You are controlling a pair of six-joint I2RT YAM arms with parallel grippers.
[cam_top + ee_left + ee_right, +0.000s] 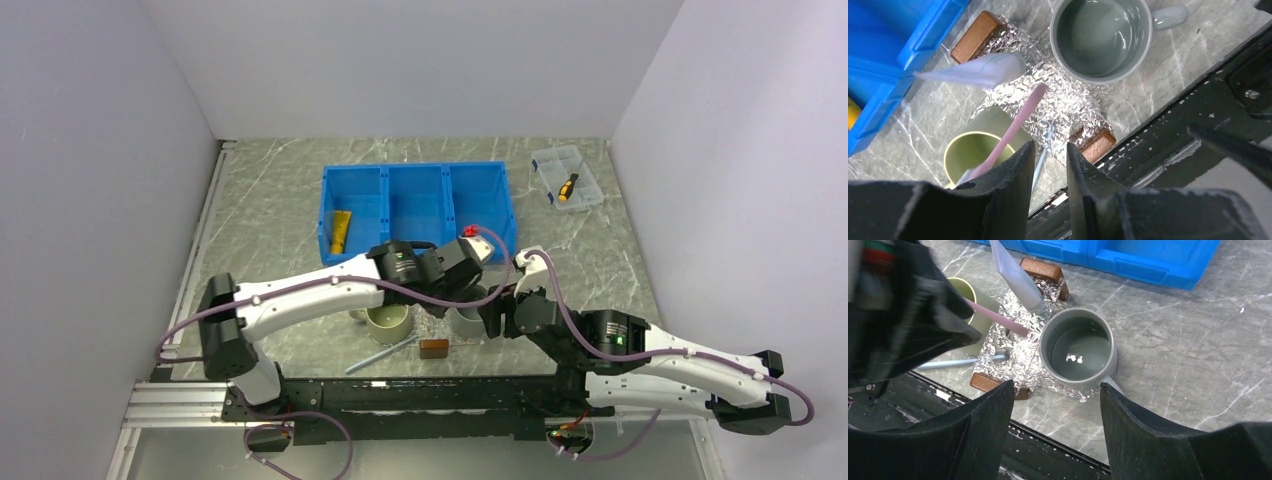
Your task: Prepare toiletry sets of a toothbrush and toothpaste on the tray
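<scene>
The tray [1096, 145] is narrow, foil-lined, with a brown block at each end [986, 381]. A grey mug [1079, 347] stands on its right part. The toothpaste [979, 70], a pale tube, stands upright with its round end on the foil [1020, 280] and its flat end up. The pale blue toothbrush [950, 363] lies on the table with its head on the tray's near end [382, 355]. My left gripper [1049, 147] hovers above the tray's near end, jaws slightly apart with nothing between them. My right gripper [1055, 390] is open just to the right of the grey mug.
A green mug [973, 150] beside the tray holds a pink stick [1018, 122] that leans over the foil. The blue three-compartment bin [415, 165] stands behind, a yellow item [340, 231] in its left part. A clear lidded box [567, 178] sits far right. The black rail [1168, 125] borders the near edge.
</scene>
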